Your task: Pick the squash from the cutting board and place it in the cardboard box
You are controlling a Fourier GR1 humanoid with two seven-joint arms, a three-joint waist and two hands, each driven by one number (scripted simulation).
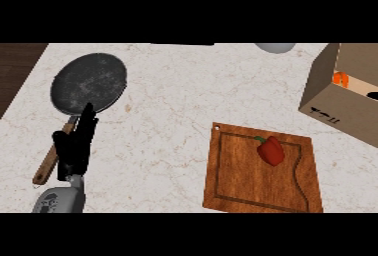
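Left hand (74,150), fingers straight and together, lies over the handle of the pan (88,82). Pepper (271,150) on board (251,192). Squash (340,79) inside box (332,107), beside a dark shape (368,94), possibly the right hand; state cannot be told.

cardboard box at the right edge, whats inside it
Inside the open brown cardboard box, a small orange object shows just past the near wall, with a dark patch beside it. The walls cover the rest of the inside.

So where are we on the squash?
Looks done: an orange item, likely the squash, is inside the box; the board holds only a red pepper. In hand: nothing visible; left hand rests open by the pan. Left: confirming release, not visible here.
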